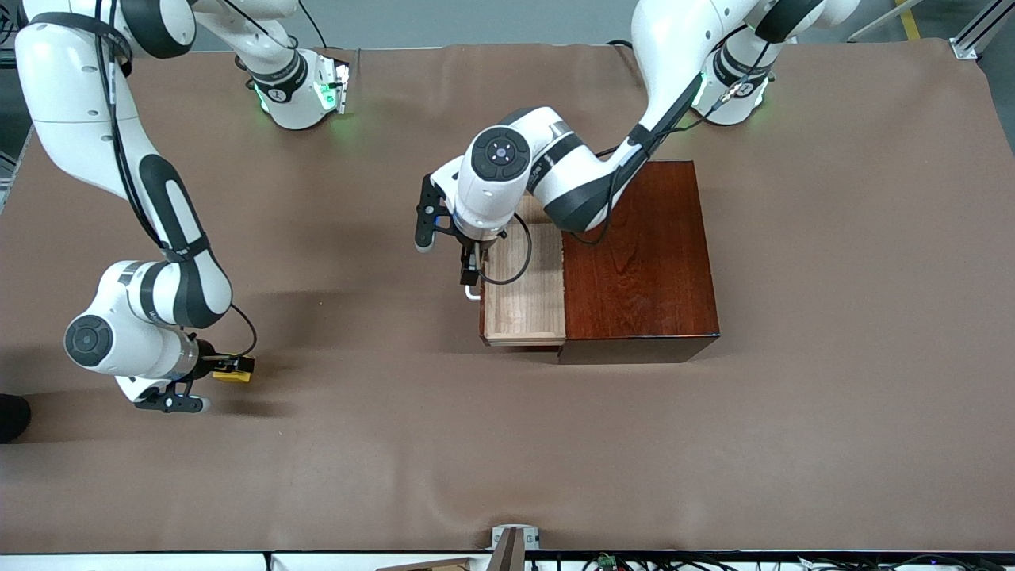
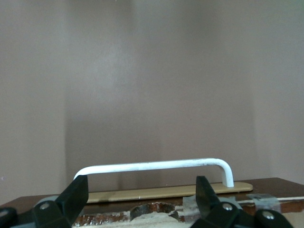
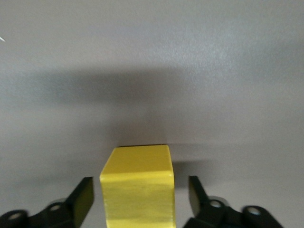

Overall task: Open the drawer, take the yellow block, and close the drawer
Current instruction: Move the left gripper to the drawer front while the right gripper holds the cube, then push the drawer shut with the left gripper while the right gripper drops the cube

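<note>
The dark mahogany box [image 1: 642, 254] stands mid-table. Its drawer [image 1: 523, 293] is pulled out toward the right arm's end, and its pale wood floor shows bare. My left gripper [image 1: 470, 274] is open at the drawer's front, by the white handle [image 1: 473, 293]. In the left wrist view the handle [image 2: 156, 165] spans just past the two spread fingertips of the left gripper [image 2: 142, 183]. The yellow block [image 1: 235, 369] lies on the table at the right arm's end. My right gripper [image 1: 224, 366] is open around the yellow block [image 3: 138, 190], with a gap on each side of it.
Brown cloth [image 1: 507, 444] covers the whole table. A small metal bracket [image 1: 514, 543] sits at the table's edge nearest the front camera. A dark object [image 1: 12, 416] shows at the table's edge at the right arm's end.
</note>
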Robot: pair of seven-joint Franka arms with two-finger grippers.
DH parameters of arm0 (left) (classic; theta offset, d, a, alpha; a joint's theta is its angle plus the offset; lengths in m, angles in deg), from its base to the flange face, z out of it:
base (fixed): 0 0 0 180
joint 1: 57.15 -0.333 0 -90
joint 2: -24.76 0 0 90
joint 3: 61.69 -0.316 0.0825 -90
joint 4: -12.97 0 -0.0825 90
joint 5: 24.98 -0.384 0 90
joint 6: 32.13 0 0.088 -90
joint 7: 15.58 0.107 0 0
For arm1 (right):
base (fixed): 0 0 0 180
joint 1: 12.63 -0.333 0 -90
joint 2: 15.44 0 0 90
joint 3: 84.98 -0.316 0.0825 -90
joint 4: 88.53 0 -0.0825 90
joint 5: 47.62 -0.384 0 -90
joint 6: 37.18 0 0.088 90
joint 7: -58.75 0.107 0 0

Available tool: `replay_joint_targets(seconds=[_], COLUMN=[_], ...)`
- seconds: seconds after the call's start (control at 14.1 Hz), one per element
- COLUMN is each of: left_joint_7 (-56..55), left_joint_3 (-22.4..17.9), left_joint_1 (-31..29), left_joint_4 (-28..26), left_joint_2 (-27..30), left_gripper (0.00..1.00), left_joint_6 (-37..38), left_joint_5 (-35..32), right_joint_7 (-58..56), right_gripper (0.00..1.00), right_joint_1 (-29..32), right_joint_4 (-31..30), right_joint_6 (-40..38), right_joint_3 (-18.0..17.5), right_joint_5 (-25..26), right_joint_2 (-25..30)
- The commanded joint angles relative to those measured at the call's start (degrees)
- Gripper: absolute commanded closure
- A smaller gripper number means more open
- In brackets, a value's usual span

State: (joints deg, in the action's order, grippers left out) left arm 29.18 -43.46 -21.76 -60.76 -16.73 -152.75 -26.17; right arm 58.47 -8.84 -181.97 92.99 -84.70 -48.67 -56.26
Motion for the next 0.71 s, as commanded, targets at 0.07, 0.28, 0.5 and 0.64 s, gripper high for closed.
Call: replay_joint_targets(seconds=[0.07,0.28,0.5,0.64], left_joint_7=[-1.4,-1.8,-1.9,-1.8], left_joint_3=[-1.0,-1.3,-3.9,-5.2], left_joint_1=[0.7,0.6,1.2,1.2], left_joint_4=[1.0,0.9,0.9,1.0], left_joint_2=[-1.2,-1.1,-0.7,-0.3], left_gripper=[0.00,0.00,0.00,0.00], left_joint_6=[0.3,0.8,3.4,5.5], left_joint_5=[-1.2,-1.4,-1.4,-1.4], right_joint_7=[0.5,0.2,-0.1,-0.2], right_gripper=[0.00,0.00,0.00,0.00], right_joint_1=[0.1,0.6,1.0,1.0], right_joint_4=[1.0,0.8,1.1,1.3], right_joint_6=[-0.3,-1.8,-7.6,-8.1], right_joint_3=[-0.6,-0.6,-0.6,-0.5], right_joint_5=[-0.4,-0.4,-0.4,0.0], right_joint_2=[2.5,5.6,8.2,9.9])
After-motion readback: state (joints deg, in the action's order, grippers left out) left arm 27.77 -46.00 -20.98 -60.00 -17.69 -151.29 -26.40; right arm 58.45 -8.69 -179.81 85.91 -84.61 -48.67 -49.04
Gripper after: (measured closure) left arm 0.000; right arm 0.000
